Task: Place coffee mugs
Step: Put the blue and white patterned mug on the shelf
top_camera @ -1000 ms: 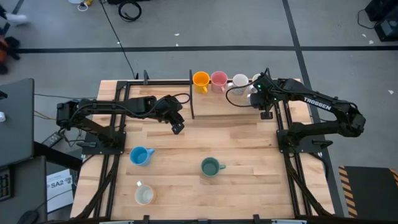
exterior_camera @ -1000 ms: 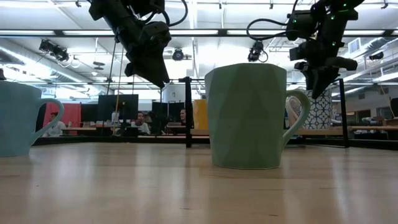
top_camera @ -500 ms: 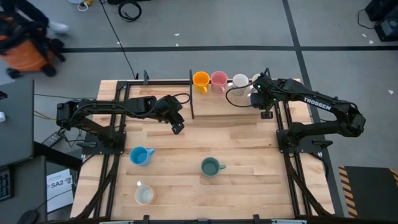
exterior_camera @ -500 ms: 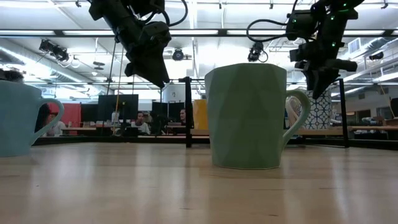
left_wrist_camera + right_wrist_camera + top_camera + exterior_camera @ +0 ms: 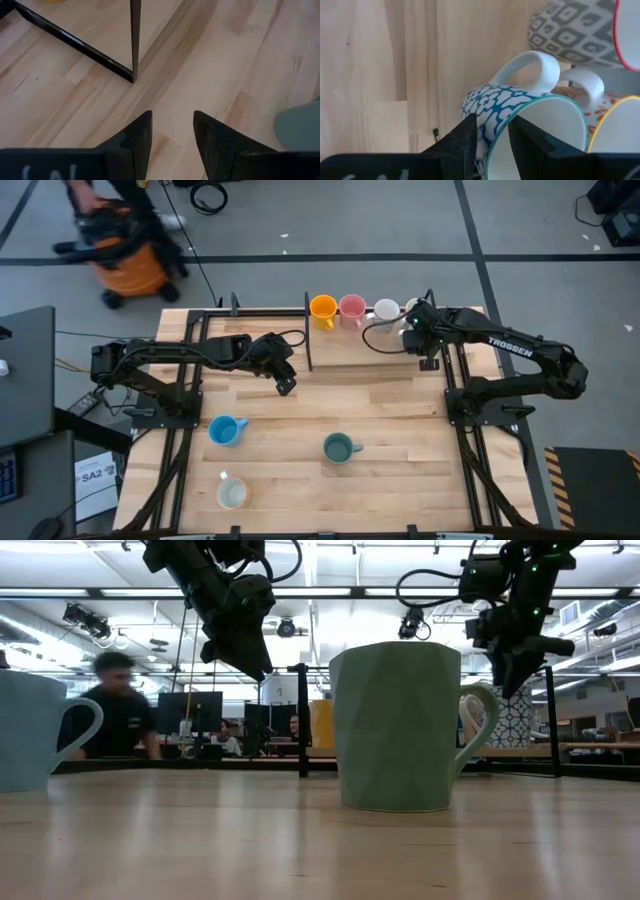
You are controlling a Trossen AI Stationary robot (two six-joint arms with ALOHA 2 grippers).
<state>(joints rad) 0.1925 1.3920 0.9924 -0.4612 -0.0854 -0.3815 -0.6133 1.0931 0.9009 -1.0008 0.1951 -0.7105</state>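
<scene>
Behind your worktop [image 5: 400,405], only a person has moved; both arms hold. Your right claw [image 5: 491,131] is parted at a blue-patterned mug's [image 5: 530,120] rim upper right, beside the mug row. Your left claw [image 5: 172,131] hangs parted, empty, upper centre.

A row of small round ceramic mugs [image 5: 352,309] stands along the far edge of the wooden counter [image 5: 380,405]. Near the front, three more mugs [image 5: 339,448] stand well apart, one centre, two left
</scene>
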